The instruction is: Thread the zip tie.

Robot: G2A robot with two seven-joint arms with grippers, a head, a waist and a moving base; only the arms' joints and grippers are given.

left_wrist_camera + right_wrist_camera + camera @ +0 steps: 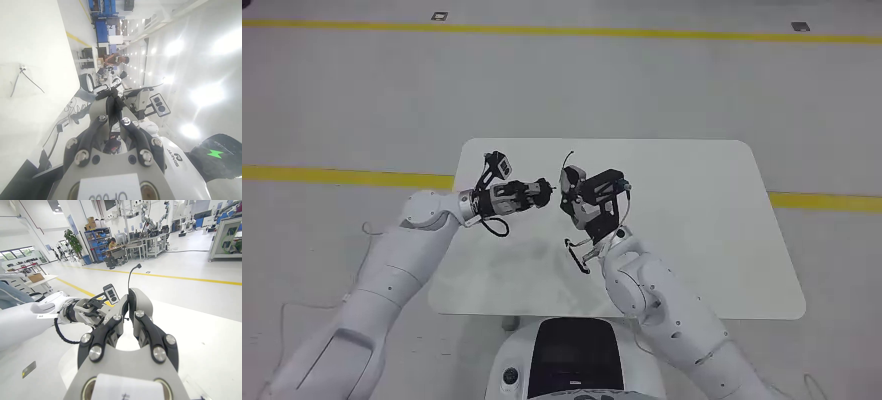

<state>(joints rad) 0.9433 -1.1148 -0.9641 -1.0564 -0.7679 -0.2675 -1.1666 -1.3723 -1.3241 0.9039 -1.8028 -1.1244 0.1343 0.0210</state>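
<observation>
Our right pincer (129, 298) was clamped on the black zip tie (129, 279), held in the air above the white bench (702, 230). The strap rose from between the fingertips and curved over to its head (139, 266). The left pincer (113, 96) faced it, just beside, with its tips drawn together; we could not tell whether they pinched the tie's other end. Two loose black strips (32, 82) lay on the bench.
</observation>
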